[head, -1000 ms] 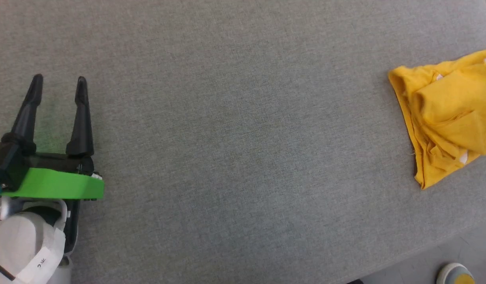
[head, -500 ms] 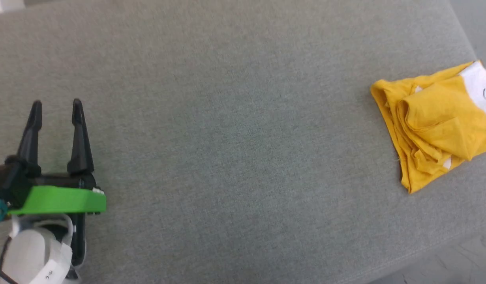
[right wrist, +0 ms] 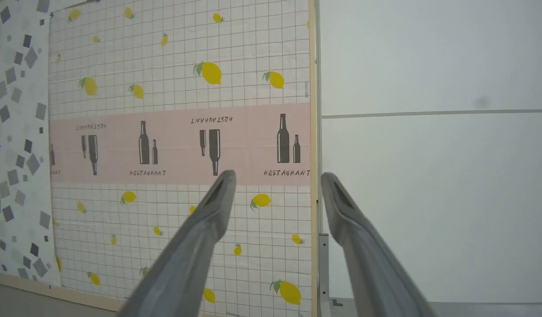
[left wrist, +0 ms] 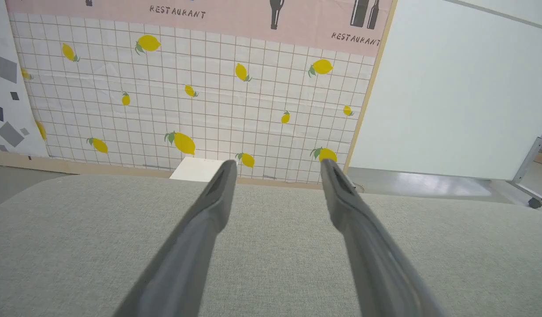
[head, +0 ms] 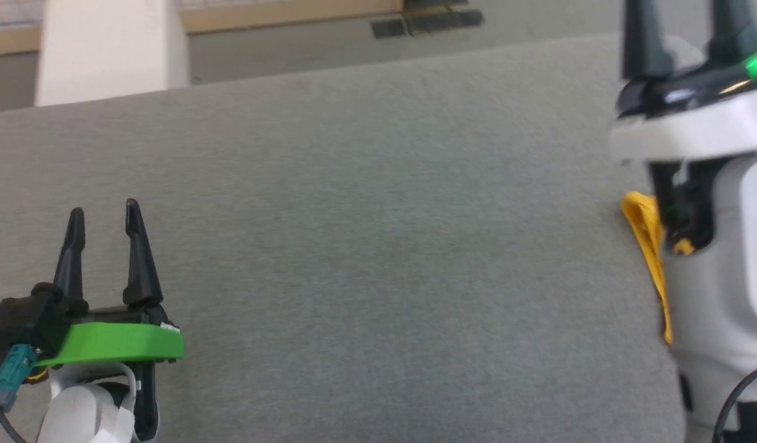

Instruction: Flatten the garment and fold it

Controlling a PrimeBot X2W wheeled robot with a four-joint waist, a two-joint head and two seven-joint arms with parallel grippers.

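This looks like a staged robot test room, not a real eatery. In the upper left of the left wrist view stands a flat backdrop panel of white grid wallpaper printed with yellow lemons [left wrist: 187, 110], with a pink band lettered RESTAURANT [left wrist: 235, 17] along its top. To its right is a plain white partition board [left wrist: 451, 97] on a metal castor foot [left wrist: 534, 202], and a grey woven-fabric work surface [left wrist: 77, 246] lies along the bottom.

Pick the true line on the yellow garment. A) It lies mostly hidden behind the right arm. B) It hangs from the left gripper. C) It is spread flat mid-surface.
A: a strip of the garment peeks out beside the pale right forearm in the head view.
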